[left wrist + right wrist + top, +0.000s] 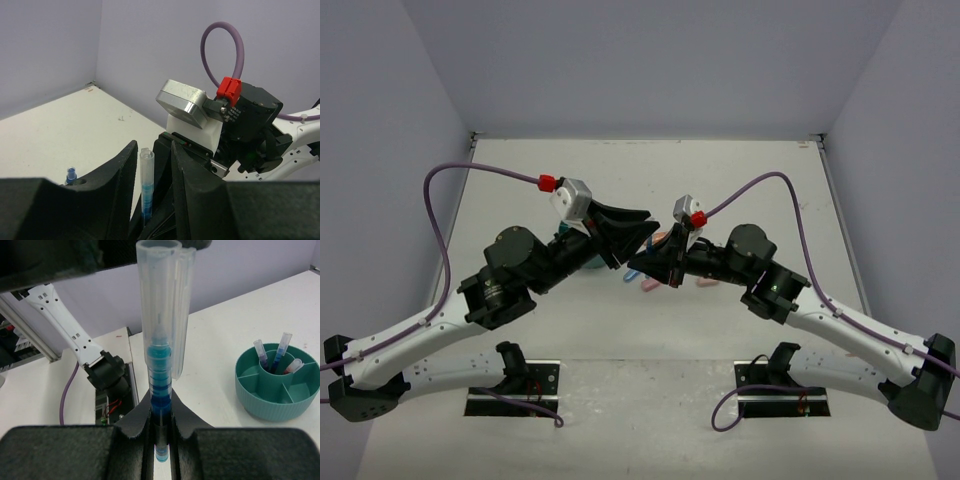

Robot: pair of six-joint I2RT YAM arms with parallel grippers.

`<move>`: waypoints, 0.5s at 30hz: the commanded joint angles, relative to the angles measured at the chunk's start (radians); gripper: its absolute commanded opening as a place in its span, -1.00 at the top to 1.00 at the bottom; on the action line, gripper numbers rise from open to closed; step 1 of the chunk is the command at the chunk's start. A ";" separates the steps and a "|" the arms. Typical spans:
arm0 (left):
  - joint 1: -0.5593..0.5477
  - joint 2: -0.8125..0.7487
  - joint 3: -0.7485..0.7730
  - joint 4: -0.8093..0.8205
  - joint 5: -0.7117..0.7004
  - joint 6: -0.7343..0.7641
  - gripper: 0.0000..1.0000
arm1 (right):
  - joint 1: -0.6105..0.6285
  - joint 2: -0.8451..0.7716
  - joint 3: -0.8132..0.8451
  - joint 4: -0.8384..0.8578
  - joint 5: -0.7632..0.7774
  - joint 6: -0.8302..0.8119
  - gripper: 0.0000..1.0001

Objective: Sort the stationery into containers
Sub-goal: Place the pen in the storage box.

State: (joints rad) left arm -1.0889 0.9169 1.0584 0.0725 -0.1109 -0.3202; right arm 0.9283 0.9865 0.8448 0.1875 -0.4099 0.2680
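Upright blue pen clamped in right jaws; left jaws flank it, grip unclear.

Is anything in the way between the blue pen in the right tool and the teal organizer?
Nothing visible: bare tabletop lies between the blue pen and the teal organizer. But the left tool straddles the pen's cap end.

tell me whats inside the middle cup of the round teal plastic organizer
Three thin clear-capped pens lean in the central cup of the round teal plastic organizer; one shows blue ink, one red. Their lower ends are hidden by the cup wall.
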 commanded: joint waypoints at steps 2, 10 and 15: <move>-0.003 0.001 -0.010 0.054 0.025 0.027 0.37 | -0.004 -0.001 0.052 -0.001 0.006 -0.016 1.00; 0.007 0.019 -0.032 0.057 0.025 0.011 0.49 | -0.005 -0.005 0.063 -0.012 0.005 -0.020 1.00; 0.022 0.021 -0.051 0.058 0.031 -0.005 0.92 | -0.005 -0.012 0.062 -0.013 0.018 -0.021 1.00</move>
State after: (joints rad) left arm -1.0820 0.9336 1.0211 0.0961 -0.0983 -0.3217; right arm 0.9283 0.9878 0.8602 0.1705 -0.4082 0.2646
